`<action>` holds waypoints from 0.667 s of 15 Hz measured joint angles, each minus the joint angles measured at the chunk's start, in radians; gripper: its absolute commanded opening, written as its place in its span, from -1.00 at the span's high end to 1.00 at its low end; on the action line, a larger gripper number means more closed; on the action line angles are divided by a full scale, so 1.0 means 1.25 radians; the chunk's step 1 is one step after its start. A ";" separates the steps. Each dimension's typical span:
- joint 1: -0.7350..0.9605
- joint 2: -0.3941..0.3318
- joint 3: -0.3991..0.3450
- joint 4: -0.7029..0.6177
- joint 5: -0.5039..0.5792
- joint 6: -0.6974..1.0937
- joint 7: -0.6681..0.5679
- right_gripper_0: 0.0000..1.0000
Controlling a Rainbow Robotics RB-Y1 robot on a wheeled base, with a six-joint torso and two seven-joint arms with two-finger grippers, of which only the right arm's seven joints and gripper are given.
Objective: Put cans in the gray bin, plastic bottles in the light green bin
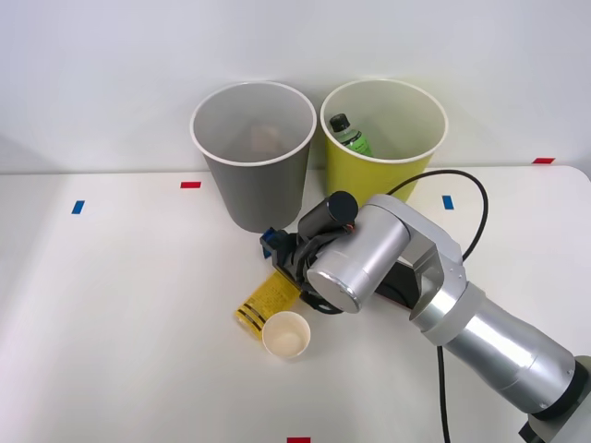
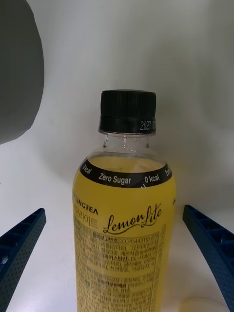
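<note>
White desk point(image 1: 111, 323) under everything, with blue and red tape marks along its far edge and one red mark at the near edge; right arm point(image 1: 480, 323), silver and jointed, reaching in from the near right corner toward the desk's middle, a black cable looping over it; gray bin point(image 1: 251, 180) upright near the middle of the far edge, white-rimmed, something pale and indistinct down inside; light green bin point(image 1: 406, 171) upright just beside it on the right, rims nearly meeting, holding the clear green-labelled bottle point(image 1: 349, 135) tilted, black cap up, against the inner wall; yellow bottle point(image 1: 270, 297) lying on its side at the desk's middle, just nearer than the gray bin, labelled "Lemon Lite" and "Zero Sugar" in the wrist view point(image 2: 122, 229), black cap point(image 2: 128, 111) toward the wrist; right gripper point(image 1: 282, 260) low over the bottle's capped end, blue ribbed fingers point(image 2: 212, 246) spread wide on either side of the bottle, gaps showing, so released and not clamped; cream paper cup point(image 1: 286, 334) upright, mouth open, touching or just beside the bottle's base end, on the side toward the near edge.
</note>
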 measured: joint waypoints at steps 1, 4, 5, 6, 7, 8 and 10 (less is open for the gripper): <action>-0.003 0.005 0.000 0.009 0.007 -0.002 0.001 -1.00; -0.007 0.005 0.001 0.012 0.010 -0.002 0.009 -1.00; -0.007 0.004 0.005 0.012 0.014 -0.002 0.014 -0.78; -0.007 0.002 0.011 0.011 0.021 -0.002 0.017 0.13; -0.006 0.001 0.018 0.009 0.031 -0.002 0.021 0.87; -0.006 0.000 0.023 0.009 0.041 -0.002 0.026 1.00; -0.006 -0.001 0.030 0.008 0.059 -0.002 0.033 1.00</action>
